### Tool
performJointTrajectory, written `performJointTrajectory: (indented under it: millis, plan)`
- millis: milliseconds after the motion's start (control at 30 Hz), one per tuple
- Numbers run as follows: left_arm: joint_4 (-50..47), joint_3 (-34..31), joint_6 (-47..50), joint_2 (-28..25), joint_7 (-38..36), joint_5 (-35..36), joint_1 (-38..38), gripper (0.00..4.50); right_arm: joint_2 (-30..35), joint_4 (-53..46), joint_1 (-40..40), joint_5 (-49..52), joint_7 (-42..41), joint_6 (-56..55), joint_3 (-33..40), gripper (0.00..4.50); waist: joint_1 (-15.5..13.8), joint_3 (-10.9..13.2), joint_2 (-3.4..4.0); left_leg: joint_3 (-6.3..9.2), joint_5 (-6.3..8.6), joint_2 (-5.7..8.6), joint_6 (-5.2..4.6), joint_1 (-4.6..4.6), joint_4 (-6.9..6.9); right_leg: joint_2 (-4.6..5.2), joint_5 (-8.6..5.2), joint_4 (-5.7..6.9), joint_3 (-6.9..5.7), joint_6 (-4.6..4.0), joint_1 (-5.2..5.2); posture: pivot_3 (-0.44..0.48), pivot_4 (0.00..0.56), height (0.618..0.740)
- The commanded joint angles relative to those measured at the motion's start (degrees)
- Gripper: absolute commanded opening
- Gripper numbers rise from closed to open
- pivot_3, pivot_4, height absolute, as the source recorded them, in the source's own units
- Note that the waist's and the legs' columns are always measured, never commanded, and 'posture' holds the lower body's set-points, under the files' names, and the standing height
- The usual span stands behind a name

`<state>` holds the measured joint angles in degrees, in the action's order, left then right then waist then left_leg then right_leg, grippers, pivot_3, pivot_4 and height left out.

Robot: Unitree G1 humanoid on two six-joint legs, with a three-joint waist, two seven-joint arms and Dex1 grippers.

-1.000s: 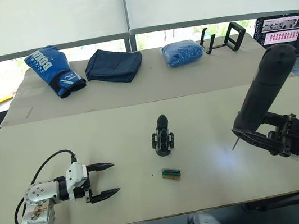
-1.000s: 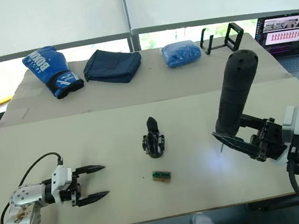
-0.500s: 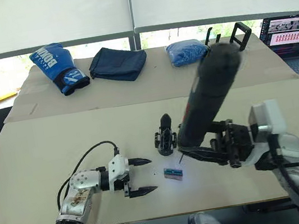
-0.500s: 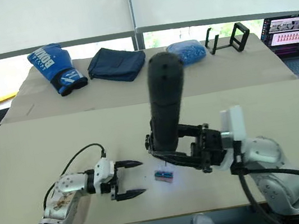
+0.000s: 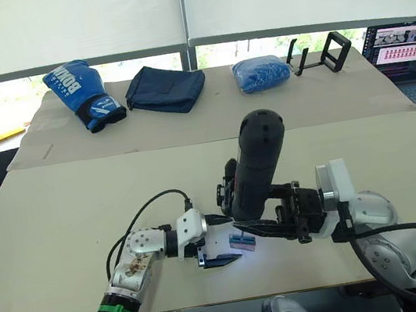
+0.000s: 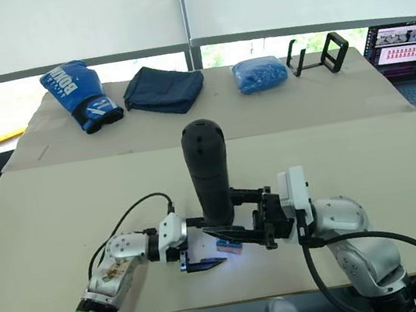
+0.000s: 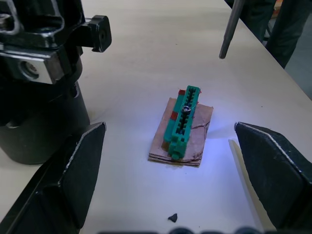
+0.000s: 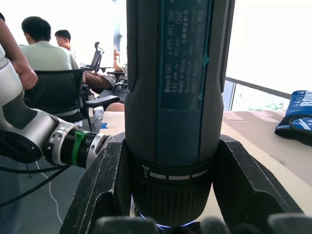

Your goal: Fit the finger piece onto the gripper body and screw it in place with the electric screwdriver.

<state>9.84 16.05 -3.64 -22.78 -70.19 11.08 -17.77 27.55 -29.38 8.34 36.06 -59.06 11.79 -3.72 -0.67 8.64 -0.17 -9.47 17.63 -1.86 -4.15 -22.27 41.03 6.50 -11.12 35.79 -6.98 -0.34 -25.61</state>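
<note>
Since the earlier frame both arms have moved in toward the green-and-brown block (image 7: 182, 127): right gripper (image 6: 260, 225) clamps the smooth black cylindrical electric screwdriver (image 6: 208, 173) upright, left gripper (image 5: 220, 239) spread beside the gripper body (image 7: 36, 92).

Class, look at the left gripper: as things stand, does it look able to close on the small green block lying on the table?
Probably yes. The left gripper is open, its fingers either side of the green block, with bare table between. The screwdriver's bit hangs just beyond the block and might get in the way.

Beige table (image 5: 60, 219) w/ gripper body (image 7: 34, 97) & green block (image 7: 183, 122).
</note>
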Motion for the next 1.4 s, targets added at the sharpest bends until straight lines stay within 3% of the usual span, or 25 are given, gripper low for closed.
performJointTrajectory:
  millis: [33,1400]
  plan:
    - [0.59,1.84,0.05,0.05,-0.84,-0.69,-0.11,4.45,-0.98,-0.21,1.01,-0.30,-0.48,-3.24,0.20,1.91,-0.02,0.00,0.00,0.01,0.00,0.00,0.00,0.01,0.00,0.00,0.00,0.00,0.00,0.00,0.02,0.000,0.150,0.740]
    - [0.54,4.30,-1.35,-0.54,-1.06,-2.11,0.97,4.45,-1.69,5.42,2.15,-4.34,-3.07,-6.07,-1.64,1.91,-0.01,0.00,0.01,0.05,0.02,-0.01,-0.02,0.27,-0.01,0.03,-0.02,-0.05,-0.01,0.02,0.30,0.000,0.150,0.740]
